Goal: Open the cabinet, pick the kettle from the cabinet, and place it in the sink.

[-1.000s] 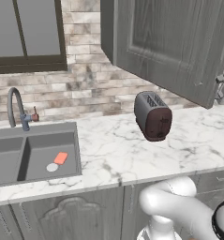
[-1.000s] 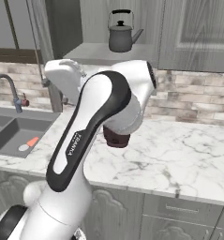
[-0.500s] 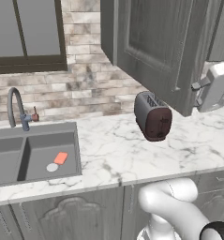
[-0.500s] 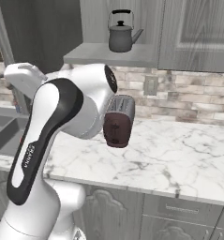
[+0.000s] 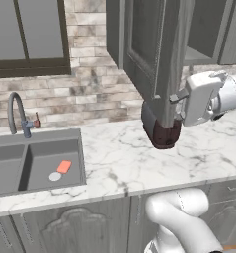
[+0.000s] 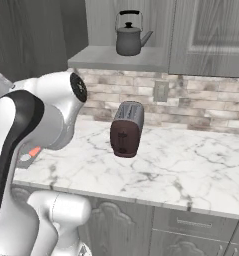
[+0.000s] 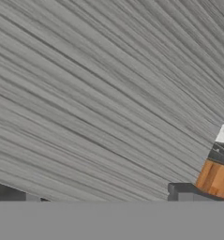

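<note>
The grey wood-grain cabinet's left door [image 5: 154, 54] stands swung out into the room, and its shelf [image 6: 118, 59] is exposed. On that shelf sits the kettle [image 6: 129, 37], dark grey and upright. My gripper [image 5: 177, 98] is pressed against the door's free edge, well below and left of the kettle. In the hand view the gripper [image 7: 94, 194] faces the door's wood grain [image 7: 99, 93] at close range. Its fingertips [image 7: 181, 191] stand far apart with nothing held, so it is open. The dark double-basin sink [image 5: 38, 143] lies at the left of the counter.
A dark grey-and-maroon toaster [image 6: 127, 129] stands on the marble counter [image 6: 181, 165] under the shelf, partly hidden by the door in the left base view. A gooseneck faucet [image 5: 16, 113] rises behind the sink. An orange item [image 5: 63, 166] lies in the right basin. The cabinet's right door [image 6: 211, 35] is closed.
The cabinet door has swung further open. My hand has moved left with its edge, and the arm has swung left, uncovering the toaster in the right base view.
</note>
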Motion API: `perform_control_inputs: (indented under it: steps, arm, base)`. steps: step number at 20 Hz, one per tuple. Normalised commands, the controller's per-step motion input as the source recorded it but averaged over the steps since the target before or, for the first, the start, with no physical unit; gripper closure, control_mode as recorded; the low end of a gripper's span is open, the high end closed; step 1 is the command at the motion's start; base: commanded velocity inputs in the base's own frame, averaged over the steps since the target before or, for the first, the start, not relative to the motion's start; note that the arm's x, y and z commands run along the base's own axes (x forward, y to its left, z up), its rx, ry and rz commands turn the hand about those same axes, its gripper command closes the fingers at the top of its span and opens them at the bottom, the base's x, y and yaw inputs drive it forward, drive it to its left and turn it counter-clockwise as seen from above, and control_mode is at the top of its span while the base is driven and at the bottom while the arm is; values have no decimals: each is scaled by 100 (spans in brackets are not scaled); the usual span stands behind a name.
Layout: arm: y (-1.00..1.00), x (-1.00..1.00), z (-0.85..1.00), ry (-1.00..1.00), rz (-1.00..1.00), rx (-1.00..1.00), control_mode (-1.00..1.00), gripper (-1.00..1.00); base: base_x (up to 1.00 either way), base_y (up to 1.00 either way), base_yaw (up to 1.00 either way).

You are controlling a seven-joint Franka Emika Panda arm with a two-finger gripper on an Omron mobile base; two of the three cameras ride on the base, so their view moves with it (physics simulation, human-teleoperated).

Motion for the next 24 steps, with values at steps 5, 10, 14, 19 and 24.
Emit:
perform_control_inputs:
  steps: [5,10,14,19,24]
  arm:
    - [60,8,-13,5,0,0,-100,-100]
    - [12,12,-3,5,0,0,-100,-100]
    - [-12,12,0,3,0,0,-100,-100]
    - [-26,5,2,3,0,0,-100,-100]
    - [-28,-2,8,0,0,0,-100,-100]
  base:
    - [0,0,0]
    - [0,0,0]
    - [0,0,0]
    - [0,0,0]
    - [0,0,0]
